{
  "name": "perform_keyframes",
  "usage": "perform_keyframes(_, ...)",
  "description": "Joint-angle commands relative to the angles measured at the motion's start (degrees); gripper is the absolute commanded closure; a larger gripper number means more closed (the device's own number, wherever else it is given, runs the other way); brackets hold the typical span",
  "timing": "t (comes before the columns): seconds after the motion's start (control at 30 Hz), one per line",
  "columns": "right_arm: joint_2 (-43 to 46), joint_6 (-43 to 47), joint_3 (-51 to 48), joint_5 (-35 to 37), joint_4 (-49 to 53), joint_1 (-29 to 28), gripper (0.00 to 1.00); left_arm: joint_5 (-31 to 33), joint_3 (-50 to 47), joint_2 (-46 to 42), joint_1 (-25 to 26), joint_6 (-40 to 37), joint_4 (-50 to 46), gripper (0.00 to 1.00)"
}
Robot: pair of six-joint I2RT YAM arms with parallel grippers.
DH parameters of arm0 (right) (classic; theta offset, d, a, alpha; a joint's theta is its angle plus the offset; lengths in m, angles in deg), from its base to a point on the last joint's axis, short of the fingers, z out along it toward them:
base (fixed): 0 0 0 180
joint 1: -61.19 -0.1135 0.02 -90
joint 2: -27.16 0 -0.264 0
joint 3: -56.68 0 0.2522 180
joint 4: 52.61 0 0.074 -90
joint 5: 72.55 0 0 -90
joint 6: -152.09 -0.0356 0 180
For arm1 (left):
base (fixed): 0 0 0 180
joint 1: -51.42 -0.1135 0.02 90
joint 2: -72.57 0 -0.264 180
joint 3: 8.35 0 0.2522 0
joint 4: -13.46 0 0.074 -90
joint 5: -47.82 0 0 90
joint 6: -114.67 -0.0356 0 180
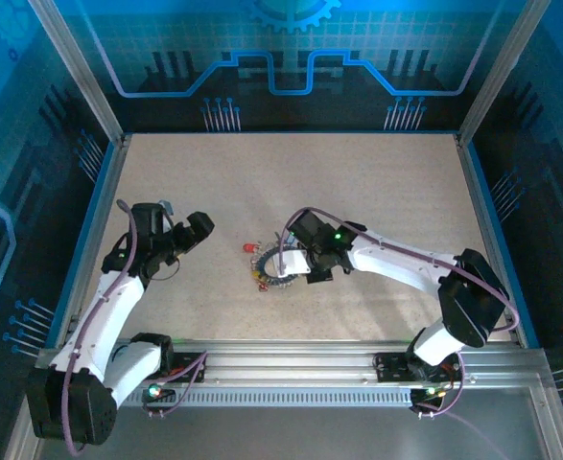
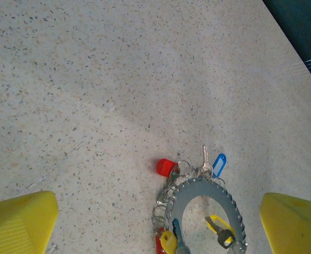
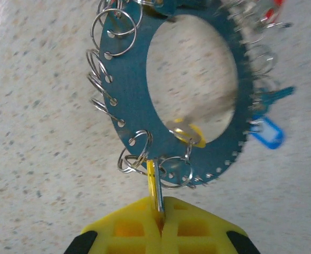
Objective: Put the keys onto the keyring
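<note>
At mid-table I count one keyring [image 1: 273, 268] and two claws: the right gripper [image 3: 160, 214] pinches one key [image 3: 154, 182], while the left gripper [image 2: 155, 222] gapes empty. The ring's other keys [image 2: 219, 164] are partly cut off.

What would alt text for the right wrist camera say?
Two yellow fingers pinch a thin key at the rim of a flat keyring fringed with small wire loops. A blue tag lies at its right.
</note>
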Motion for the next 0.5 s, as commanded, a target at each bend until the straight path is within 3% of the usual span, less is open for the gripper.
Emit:
perform_keyframes(0.0, -0.1, 6.9, -1.8, -3.4, 5.4, 1.7, 1.00, -1.8, -1.8, -0.2, -0.6, 1.4, 2.7, 0.01)
perform_keyframes(0.23, -6.1, 5.9, -3.4, 0.1, 12.3, 2.4, 1.00, -8.7, -6.2, -3.5, -0.5, -1.9, 14.5, 0.01)
perform_keyframes(0.47, -10.5, 4.2, -5.2, 4.8, 16.2, 2.4, 1.00, -6.2, -0.7, 1.2, -0.5, -5.0, 8.5, 0.01)
